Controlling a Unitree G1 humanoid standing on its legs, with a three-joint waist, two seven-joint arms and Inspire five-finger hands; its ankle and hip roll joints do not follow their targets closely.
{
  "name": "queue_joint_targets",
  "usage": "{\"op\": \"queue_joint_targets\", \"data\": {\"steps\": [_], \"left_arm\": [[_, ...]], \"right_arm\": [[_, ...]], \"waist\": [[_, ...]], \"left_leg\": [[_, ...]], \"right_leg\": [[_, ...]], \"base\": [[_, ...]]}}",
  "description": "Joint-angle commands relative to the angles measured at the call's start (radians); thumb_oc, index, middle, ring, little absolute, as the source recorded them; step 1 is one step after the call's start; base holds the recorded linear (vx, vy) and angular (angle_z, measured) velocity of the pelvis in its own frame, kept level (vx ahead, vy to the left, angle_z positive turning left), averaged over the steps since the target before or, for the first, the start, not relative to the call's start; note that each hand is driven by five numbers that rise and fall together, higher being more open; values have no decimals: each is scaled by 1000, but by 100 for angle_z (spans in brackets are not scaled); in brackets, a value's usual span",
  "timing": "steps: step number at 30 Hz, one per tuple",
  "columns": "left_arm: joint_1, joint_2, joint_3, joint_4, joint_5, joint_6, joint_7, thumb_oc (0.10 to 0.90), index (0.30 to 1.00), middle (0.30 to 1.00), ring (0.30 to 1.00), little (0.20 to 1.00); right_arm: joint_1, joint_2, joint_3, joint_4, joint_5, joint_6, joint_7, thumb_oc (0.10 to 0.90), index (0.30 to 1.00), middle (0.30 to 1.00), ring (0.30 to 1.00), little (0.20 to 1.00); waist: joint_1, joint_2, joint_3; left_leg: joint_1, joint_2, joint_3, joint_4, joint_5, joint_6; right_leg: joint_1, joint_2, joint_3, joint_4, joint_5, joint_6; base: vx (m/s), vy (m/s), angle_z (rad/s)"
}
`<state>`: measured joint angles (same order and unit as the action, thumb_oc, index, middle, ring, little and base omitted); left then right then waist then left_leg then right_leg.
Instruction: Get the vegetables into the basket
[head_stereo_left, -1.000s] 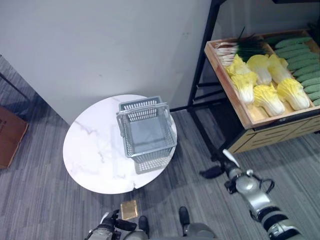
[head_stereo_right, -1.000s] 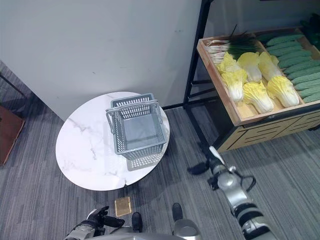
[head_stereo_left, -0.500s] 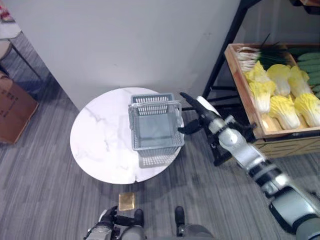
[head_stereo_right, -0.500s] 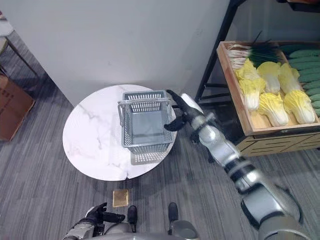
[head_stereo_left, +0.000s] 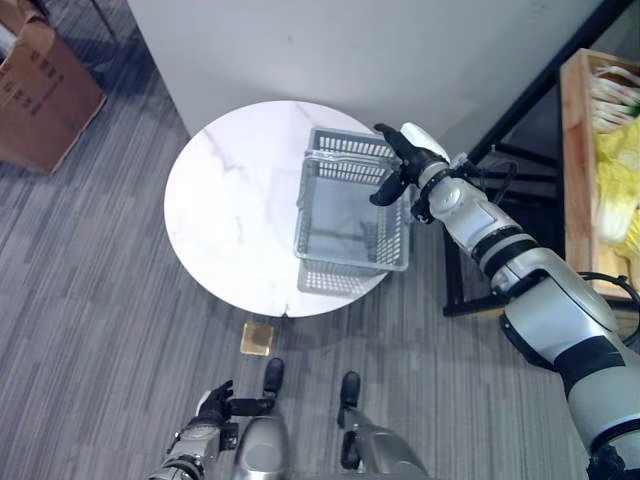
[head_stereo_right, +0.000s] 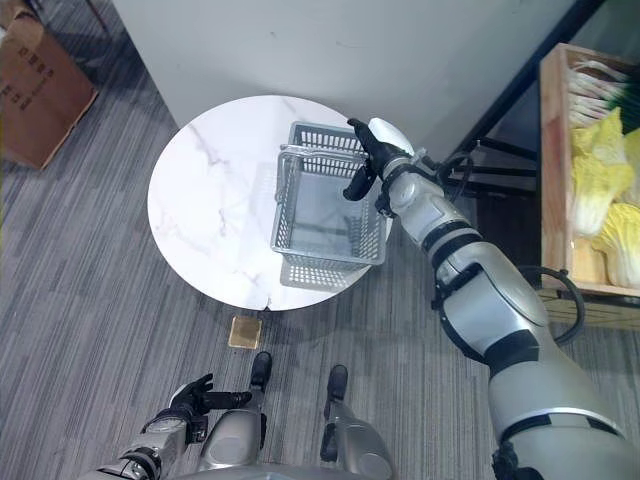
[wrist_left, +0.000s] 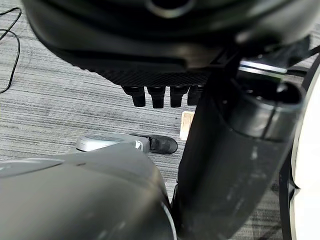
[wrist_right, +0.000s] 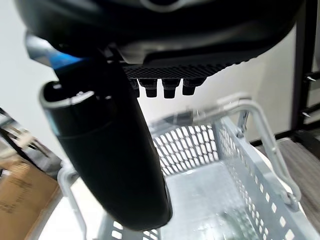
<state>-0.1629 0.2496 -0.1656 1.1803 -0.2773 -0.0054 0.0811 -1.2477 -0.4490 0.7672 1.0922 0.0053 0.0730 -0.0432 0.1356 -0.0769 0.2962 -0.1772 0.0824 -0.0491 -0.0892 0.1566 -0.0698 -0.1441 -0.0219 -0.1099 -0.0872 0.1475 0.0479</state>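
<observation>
- Basket (head_stereo_left: 352, 215): I log one grey plastic mesh basket, upright, standing on the right part of the round table, its near end close to the table's edge. Its two wire handles are raised and meet above the far half. I see nothing inside it.
- Table (head_stereo_left: 230, 200): round, white marble-look top, set on grey striped carpet in front of a pale wall.
- Right hand (head_stereo_left: 398, 165): reached out over the basket's far right corner, beside the raised handles. Fingers straight and released, white cover on the back of the hand. In the right wrist view the fingers (wrist_right: 161, 87) point out over the handles and the open basket (wrist_right: 220, 200), and I see nothing held. I cannot tell whether the hand touches the handle or rim.
- Left hand (head_stereo_left: 215, 404): low at my left side, a little above table height at the bottom of the head view. Fingers spread and relaxed, holding nothing. The left wrist view shows them straight above the carpet.
- Vegetables: still on the wooden shelf tray (head_stereo_right: 548, 180) at the far right, well apart from the basket. I count pale yellow cabbages (head_stereo_right: 595, 190) and, at the far end, a bundle of white-stemmed leeks (head_stereo_right: 595, 75).
- Shelf frame (head_stereo_left: 520, 110): black metal, standing between the table and the tray.
- Cardboard box (head_stereo_left: 45, 85): brown, on the carpet at the far left.
- Small square tan item (head_stereo_left: 258, 338): flat on the carpet just beside the table's near edge.
</observation>
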Motion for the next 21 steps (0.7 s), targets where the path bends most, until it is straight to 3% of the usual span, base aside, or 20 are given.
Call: {"op": "queue_joint_targets", "data": {"steps": [1,5,6,7,8,15,21], "left_arm": [[49,83,-78,58,-15,22,9,900,1000,1000,1000,1000],[48,83,-91,43,-26,18,9,900,1000,1000,1000,1000],[41,80,-107,21,-31,15,10,900,1000,1000,1000,1000],[41,80,-107,21,-31,16,10,900,1000,1000,1000,1000],[41,79,-112,13,-29,14,11,900,1000,1000,1000,1000],[47,72,-129,-27,-33,17,8,900,1000,1000,1000,1000],[31,83,-113,-30,-42,20,9,900,1000,1000,1000,1000]], "right_arm": [[-243,-56,44,54,-47,-32,-49,900,1000,1000,1000,1000],[-283,-60,83,111,-93,-27,-45,900,1000,1000,1000,1000],[-301,-82,90,161,-108,-22,-50,843,920,920,920,920],[-301,-82,90,161,-107,-22,-50,692,709,709,709,709],[-302,-88,101,171,-122,-25,-45,400,300,300,300,300],[-296,-89,104,188,-146,-16,-36,400,300,300,300,300],[-277,-51,116,132,-184,-18,-25,400,300,300,300,300]], "waist": [[10,-42,4],[25,-40,9],[36,-34,17],[36,-34,17],[39,-32,18],[50,-26,18],[28,-38,14]], "left_leg": [[-2,-22,-33,2,-18,-22],[-21,-29,-44,2,-17,-21],[-38,-41,-54,2,-13,-22],[-39,-41,-55,2,-13,-21],[-44,-42,-58,2,-13,-22],[-36,-54,-62,2,-21,-16],[1,-50,-38,2,-37,-9]], "right_leg": [[71,-75,122,3,-58,86],[59,-80,114,1,-57,90],[50,-83,105,0,-55,93],[49,-83,104,0,-55,93],[45,-84,102,0,-54,94],[58,-92,100,0,-60,100],[71,-96,126,0,-57,99]], "base": [[17,47,14],[10,34,19],[10,44,13],[3,37,14],[10,23,12],[18,32,5],[-11,40,-5]]}}
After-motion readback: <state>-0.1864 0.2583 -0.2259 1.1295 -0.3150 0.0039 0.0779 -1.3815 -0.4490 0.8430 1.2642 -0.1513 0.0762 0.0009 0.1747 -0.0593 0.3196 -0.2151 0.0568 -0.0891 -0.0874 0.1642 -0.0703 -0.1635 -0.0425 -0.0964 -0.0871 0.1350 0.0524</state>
